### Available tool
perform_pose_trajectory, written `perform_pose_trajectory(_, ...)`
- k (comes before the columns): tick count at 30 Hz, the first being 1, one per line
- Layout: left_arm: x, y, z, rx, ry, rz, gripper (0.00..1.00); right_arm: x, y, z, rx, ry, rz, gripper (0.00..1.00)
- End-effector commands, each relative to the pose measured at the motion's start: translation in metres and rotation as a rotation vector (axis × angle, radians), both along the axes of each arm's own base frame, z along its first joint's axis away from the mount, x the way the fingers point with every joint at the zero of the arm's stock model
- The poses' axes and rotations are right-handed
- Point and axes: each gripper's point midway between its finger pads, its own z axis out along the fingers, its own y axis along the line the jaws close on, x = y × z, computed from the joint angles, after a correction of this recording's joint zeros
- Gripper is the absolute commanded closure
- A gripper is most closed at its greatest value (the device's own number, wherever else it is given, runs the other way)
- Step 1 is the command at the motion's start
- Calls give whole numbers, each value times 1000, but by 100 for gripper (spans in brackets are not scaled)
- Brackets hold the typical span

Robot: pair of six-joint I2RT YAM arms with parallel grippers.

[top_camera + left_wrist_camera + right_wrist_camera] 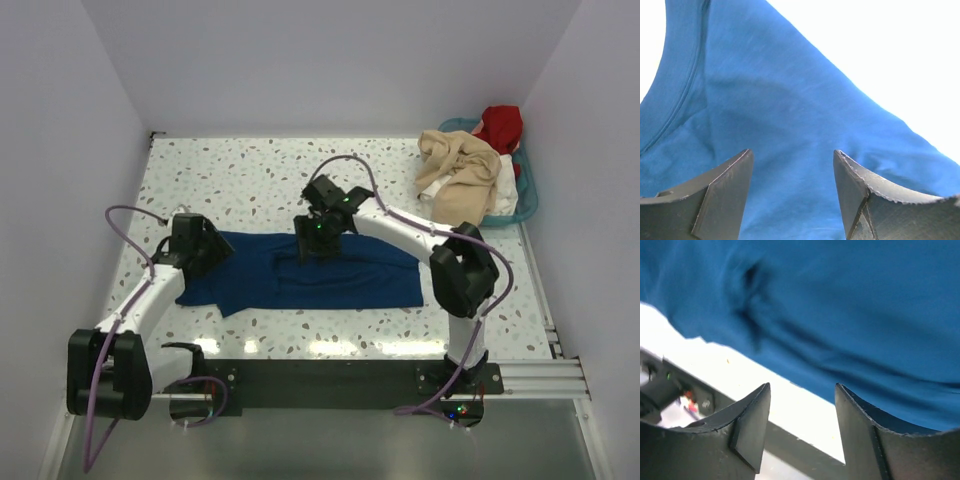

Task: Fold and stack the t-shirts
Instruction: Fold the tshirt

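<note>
A dark navy blue t-shirt (340, 280) lies as a long folded band across the middle of the table. My left gripper (212, 260) hovers over the shirt's left end. In the left wrist view it (792, 160) is open, with only blue cloth (780, 100) and a collar seam below the fingers. My right gripper (316, 248) hangs over the shirt's middle. Seen from the right wrist, it (802, 390) is open and empty above the near hem of the blue cloth (850, 315). Beige (458, 180), red (500, 125) and white (508, 190) t-shirts are piled at the back right.
A teal plastic basket (530, 195) in the back right corner holds the pile of shirts, with the beige one spilling over its left rim. White walls close in the speckled table (250, 170) on three sides. A black rail (330, 372) runs along the near edge.
</note>
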Motion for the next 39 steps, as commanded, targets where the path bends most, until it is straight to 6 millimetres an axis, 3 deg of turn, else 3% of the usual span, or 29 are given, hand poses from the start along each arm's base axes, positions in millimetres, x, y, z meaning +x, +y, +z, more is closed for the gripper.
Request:
perform_pose_trajectory(1, 16, 2, 38, 8, -91, -10, 30, 48, -52, 19, -18, -106, -70, 42)
perform_pose_trajectory(7, 16, -22, 38, -118, -121, -54, 29, 100, -108, 9, -114, -160, -121, 40)
perform_pose_trajectory(13, 12, -41, 10, -212, -75, -105, 28, 113, -141, -21, -131, -118, -183, 40)
perform_pose_trajectory(19, 10, -47, -30, -235, 45, -118, 23, 97, -156, -47, -147, -56, -207, 40)
perform_pose_trajectory(24, 23, -43, -44, -205, 79, -123, 21, 76, -165, -68, -174, 2, -218, 40)
perform_pose_trajectory(31, 61, -43, -59, -171, 121, -151, 21, 45, -175, -78, -195, 72, -253, 40)
perform_pose_trajectory(34, 84, -43, -67, -161, 141, -162, 21, 23, -175, -82, -172, 123, -272, 40)
perform_pose_trajectory(37, 118, -45, -61, -148, 116, -180, 21, 1, -176, -86, -154, 167, -297, 40)
perform_pose_trajectory(39, 128, -46, -63, -145, 115, -187, 21, -16, -174, -90, -149, 205, -299, 40)
